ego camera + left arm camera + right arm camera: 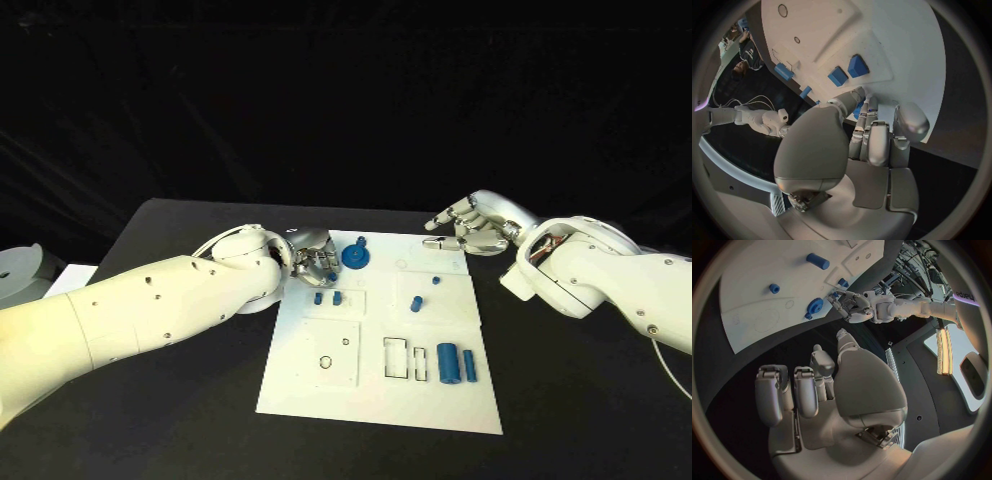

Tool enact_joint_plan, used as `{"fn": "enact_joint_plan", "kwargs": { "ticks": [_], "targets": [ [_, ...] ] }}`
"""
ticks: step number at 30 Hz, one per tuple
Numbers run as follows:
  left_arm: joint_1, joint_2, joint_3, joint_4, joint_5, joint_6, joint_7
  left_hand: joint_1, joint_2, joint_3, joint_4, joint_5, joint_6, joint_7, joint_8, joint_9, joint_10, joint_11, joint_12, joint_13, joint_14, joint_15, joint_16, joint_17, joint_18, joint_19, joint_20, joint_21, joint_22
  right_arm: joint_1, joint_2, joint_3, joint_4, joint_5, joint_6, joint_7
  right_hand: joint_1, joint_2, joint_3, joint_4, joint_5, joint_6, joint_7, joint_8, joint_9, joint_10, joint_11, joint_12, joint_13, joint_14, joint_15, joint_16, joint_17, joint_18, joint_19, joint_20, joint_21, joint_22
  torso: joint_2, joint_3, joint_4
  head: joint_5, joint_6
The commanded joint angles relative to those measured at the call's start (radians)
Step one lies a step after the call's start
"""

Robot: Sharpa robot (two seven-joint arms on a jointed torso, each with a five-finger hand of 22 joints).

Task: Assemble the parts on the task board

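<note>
**Left hand at far-left corner of board, right hand hovering off far-right corner**

The white task board is lying in the middle of the black table. The left hand is sitting at the board's far-left edge, fingers curled in just beside the round blue disc part; cannot tell whether it is gripping anything. In the left wrist view its fingertips are reaching to the board edge near a blue piece.

The right hand is hovering over the table just past the board's far-right corner, fingers bent but apart, holding nothing; the right wrist view is showing its palm empty.

Two small blue blocks are sitting side by side near the disc. A small blue peg is standing mid-board, another small blue piece just beyond it. A blue cylinder and a narrower blue bar are lying on the near-right part, beside rectangular slots.
</note>
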State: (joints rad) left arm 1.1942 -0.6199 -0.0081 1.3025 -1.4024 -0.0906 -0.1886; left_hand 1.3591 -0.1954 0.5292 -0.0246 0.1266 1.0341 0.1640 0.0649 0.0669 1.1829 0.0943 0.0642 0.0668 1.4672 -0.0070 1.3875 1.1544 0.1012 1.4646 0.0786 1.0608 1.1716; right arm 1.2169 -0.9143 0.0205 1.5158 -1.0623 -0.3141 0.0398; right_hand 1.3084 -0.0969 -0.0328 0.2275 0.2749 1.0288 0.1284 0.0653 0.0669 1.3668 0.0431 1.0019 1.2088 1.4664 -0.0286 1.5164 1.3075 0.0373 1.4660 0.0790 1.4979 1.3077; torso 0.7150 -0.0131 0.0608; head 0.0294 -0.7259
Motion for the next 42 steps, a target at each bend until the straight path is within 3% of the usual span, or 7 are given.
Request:
{"fn": "enact_joint_plan", "kwargs": {
  "ticks": [1,13,23,26,29,35,42],
  "targets": [
    [-0.003,-0.001,-0.002,-0.002,-0.003,0.013,-0.013,-0.012,-0.008,-0.007,0.004,-0.002,-0.014,0.001,-0.004,-0.003,-0.014,0.002,-0.003,0.0,0.026,0.009,-0.006,-0.007,-0.002,0.015,0.01,-0.008,-0.004,-0.001,0.0,0.0,-0.001,-0.004,0.013,0.002,0.003,0.011,-0.006,0.001,0.003,0.008,0.0,0.004,0.002,-0.013,0.0,-0.015,-0.007,0.08,0.0,-0.007,0.152,-0.002,0.021,0.0,-0.005,0.112,-0.001,-0.0004,0.0007,-0.001,0.0],
    [-0.003,-0.065,0.002,0.042,0.088,-0.086,0.071,-0.013,-0.015,-0.021,0.002,0.006,-0.02,0.003,0.009,0.002,-0.048,0.007,0.001,-0.001,0.021,0.014,-0.015,-0.029,0.006,0.007,0.017,-0.042,-0.027,-0.002,-0.004,0.0,-0.037,-0.095,0.041,-0.041,0.13,0.051,0.035,-0.03,-0.03,0.01,0.009,0.004,0.001,-0.212,0.002,-0.578,-0.434,0.056,0.001,-0.083,0.045,0.009,-0.006,-0.003,-0.037,0.06,-0.002,-0.001,0.0017,-0.007,0.003],
    [-0.003,-0.144,0.007,0.077,0.621,-0.256,0.304,-0.018,0.002,-0.022,0.01,0.018,-0.006,0.015,0.013,0.002,-0.062,0.015,0.005,-0.001,0.004,0.019,-0.043,-0.085,0.025,-0.023,0.023,-0.153,-0.109,-0.022,-0.009,0.0,-0.037,-0.403,0.088,-0.136,0.221,0.017,0.134,-0.048,-0.098,0.054,-0.002,0.005,0.002,-0.223,0.013,-0.822,-0.737,0.054,0.008,-0.109,0.016,0.02,-0.026,0.003,-0.071,0.007,-0.002,-0.0017,0.0006,-0.022,0.012],
    [-0.003,-0.161,0.007,0.084,0.935,-0.27,0.422,-0.014,0.024,-0.013,0.014,0.019,0.013,0.016,0.022,0.004,-0.045,0.015,0.021,0.003,-0.039,0.018,-0.109,-0.203,0.048,-0.067,0.027,-0.284,-0.204,-0.03,-0.006,0.0,-0.025,-0.515,0.106,-0.163,0.229,0.001,0.176,-0.047,-0.121,0.071,-0.007,0.004,0.002,-0.209,0.014,-0.864,-0.822,0.054,0.008,-0.113,0.013,0.022,-0.028,0.005,-0.078,-0.002,-0.002,-0.0014,0.0002,-0.034,0.015],
    [-0.003,-0.174,0.004,0.105,1.225,-0.268,0.525,0.002,0.057,0.001,0.01,0.023,0.043,0.002,0.042,0.01,0.003,-0.004,0.054,0.013,-0.033,0.008,-0.096,-0.18,0.046,-0.061,0.02,-0.257,-0.184,-0.036,-0.001,0.0,-0.017,-0.586,0.119,-0.18,0.233,-0.011,0.219,-0.045,-0.162,0.081,-0.01,0.002,0.002,-0.198,0.014,-0.887,-0.879,0.054,0.01,-0.117,0.009,0.023,-0.031,0.006,-0.085,-0.011,0.0,-0.0006,-0.0016,-0.044,0.02],
    [-0.003,-0.196,-0.003,0.152,1.452,-0.237,0.615,-0.013,0.061,-0.014,0.013,0.024,0.033,0.005,0.046,0.006,-0.009,-0.002,0.064,0.01,-0.089,0.01,-0.162,-0.3,0.068,-0.12,0.019,-0.409,-0.292,-0.049,0.009,-0.001,-0.011,-0.667,0.142,-0.201,0.221,-0.039,0.281,-0.042,-0.174,0.085,-0.011,-0.001,0.001,-0.194,0.014,-0.917,-0.959,0.052,0.009,-0.131,-0.007,0.029,-0.041,0.004,-0.103,-0.039,0.0,-0.0025,0.0022,-0.057,0.02],
    [-0.003,-0.212,-0.008,0.186,1.519,-0.217,0.64,-0.013,0.062,-0.021,0.01,0.024,0.028,0.007,0.048,0.004,-0.016,0.001,0.069,0.009,-0.111,0.012,-0.183,-0.337,0.075,-0.141,0.021,-0.458,-0.327,-0.058,0.026,-0.004,-0.005,-0.702,0.164,-0.205,0.209,-0.056,0.337,-0.047,-0.173,0.089,-0.012,0.0,0.001,-0.195,0.015,-0.934,-1.023,0.049,0.006,-0.152,-0.032,0.032,-0.045,0.002,-0.116,-0.055,0.0,-0.0018,0.001,-0.057,0.019]
  ]
}}
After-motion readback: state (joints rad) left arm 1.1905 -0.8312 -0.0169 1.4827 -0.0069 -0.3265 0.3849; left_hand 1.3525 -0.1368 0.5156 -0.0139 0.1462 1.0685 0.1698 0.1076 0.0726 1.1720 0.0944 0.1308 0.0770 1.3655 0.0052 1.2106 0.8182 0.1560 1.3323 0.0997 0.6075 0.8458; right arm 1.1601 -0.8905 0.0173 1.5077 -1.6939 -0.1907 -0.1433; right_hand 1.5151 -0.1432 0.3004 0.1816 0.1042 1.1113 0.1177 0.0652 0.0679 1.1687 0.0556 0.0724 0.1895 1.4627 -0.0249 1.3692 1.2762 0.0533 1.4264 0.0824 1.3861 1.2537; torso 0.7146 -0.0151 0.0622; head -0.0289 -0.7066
